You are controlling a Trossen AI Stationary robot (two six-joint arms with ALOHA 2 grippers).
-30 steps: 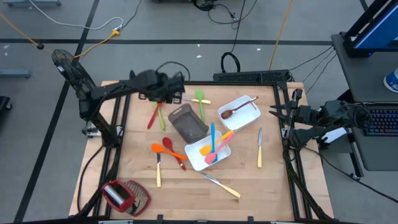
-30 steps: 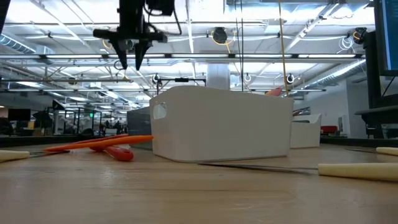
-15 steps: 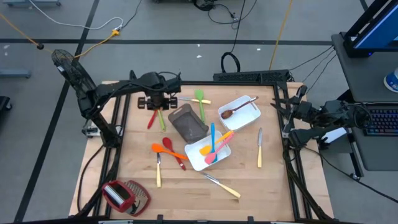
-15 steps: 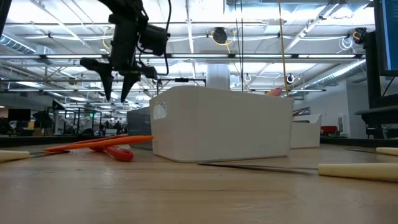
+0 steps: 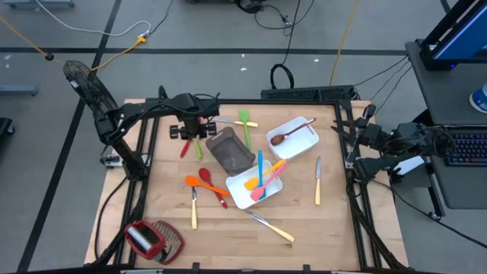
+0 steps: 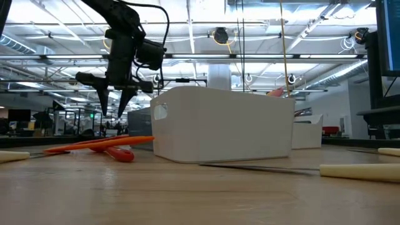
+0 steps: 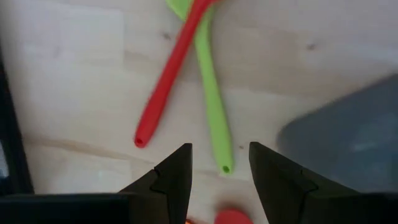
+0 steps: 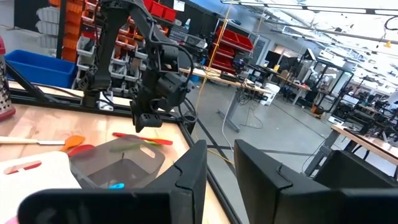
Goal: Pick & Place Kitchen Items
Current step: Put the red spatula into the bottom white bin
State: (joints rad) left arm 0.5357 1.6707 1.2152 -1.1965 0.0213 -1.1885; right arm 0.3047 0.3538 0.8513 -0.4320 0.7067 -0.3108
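My left gripper (image 5: 191, 131) is open and points down over the far left of the table. In the left wrist view its fingers (image 7: 221, 171) stand just above the handle end of a green utensil (image 7: 211, 112), without touching it. A red utensil (image 7: 169, 78) crosses the green one; both lie flat on the wood (image 5: 185, 146). In the low view the gripper (image 6: 113, 105) hangs above the table. My right gripper (image 5: 340, 137) waits open at the table's right edge (image 8: 219, 168).
A grey tray (image 5: 230, 148) lies right of the left gripper. A white tray (image 5: 242, 196) holds blue, pink and orange utensils; another (image 5: 303, 141) holds a brown wooden spoon (image 5: 291, 132). A green spatula (image 5: 245, 125), orange and red spoons (image 5: 205, 183), pale-handled cutlery (image 5: 318, 179) and a red mesh tool (image 5: 152, 237) lie around.
My left gripper has moved toward the table's near-left and come down over the red and green utensils. Nothing on the table has moved.
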